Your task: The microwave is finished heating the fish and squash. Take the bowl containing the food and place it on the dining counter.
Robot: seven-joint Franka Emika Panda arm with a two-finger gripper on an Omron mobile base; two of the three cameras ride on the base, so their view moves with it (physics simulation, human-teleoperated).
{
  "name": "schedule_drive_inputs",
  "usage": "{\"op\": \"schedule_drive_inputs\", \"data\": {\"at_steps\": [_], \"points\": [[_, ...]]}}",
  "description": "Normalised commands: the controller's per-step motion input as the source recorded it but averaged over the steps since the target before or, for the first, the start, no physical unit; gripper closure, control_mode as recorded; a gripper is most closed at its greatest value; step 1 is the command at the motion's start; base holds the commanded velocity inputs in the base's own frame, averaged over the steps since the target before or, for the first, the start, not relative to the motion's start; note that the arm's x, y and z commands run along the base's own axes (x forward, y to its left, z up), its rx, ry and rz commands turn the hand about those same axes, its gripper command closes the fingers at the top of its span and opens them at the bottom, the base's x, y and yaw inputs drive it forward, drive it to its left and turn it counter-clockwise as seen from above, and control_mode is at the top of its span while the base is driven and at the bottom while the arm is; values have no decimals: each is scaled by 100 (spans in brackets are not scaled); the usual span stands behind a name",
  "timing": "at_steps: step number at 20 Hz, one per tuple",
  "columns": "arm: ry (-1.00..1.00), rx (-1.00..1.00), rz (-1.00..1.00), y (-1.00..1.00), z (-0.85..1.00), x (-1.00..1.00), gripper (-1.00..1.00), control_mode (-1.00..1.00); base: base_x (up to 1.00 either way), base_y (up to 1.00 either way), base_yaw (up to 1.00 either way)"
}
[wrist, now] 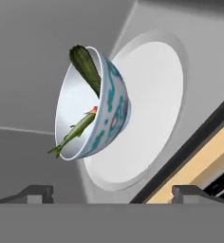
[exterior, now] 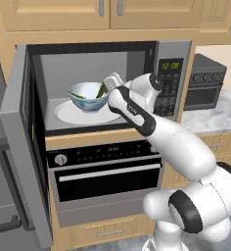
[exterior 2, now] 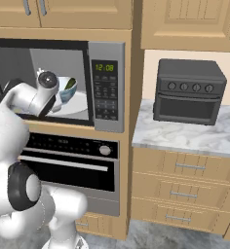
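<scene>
The microwave (exterior: pixel 169 73) stands with its door (exterior: pixel 19 147) swung wide open to the left. Inside, the small blue-patterned white bowl (exterior: pixel 88 96) rests on the white turntable (exterior: pixel 71 115). The food in the bowl is a thick dark green piece (wrist: pixel 87 66) and a thin green fish (wrist: pixel 78 129). My gripper (exterior: pixel 108 88) is inside the cavity, just right of the bowl's rim and apart from it. In the hand view the bowl (wrist: pixel 92 107) lies ahead of the gripper (wrist: pixel 113 193), whose jaws are open with nothing between them. The dining counter is out of view.
A black-glass oven (exterior: pixel 105 171) with a round knob sits directly under the microwave. To the right, a dark toaster oven (exterior 2: pixel 189 92) stands on a marble worktop (exterior 2: pixel 185 136) over wooden drawers. Wooden cabinets (exterior 2: pixel 78 12) hang above.
</scene>
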Motion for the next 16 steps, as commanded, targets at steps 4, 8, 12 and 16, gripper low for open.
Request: {"op": "schedule_drive_inputs", "data": {"at_steps": [4,8,12,16], "points": [[14,0,-1,4,-18,68,-100,-100,0,0,0],[10,0,-1,3,-19,58,-100,-100,0,0,0],[8,0,0,7,-31,49,-100,-100,0,0,0],[2,0,0,17,-21,54,-100,-100,0,0,0]]}}
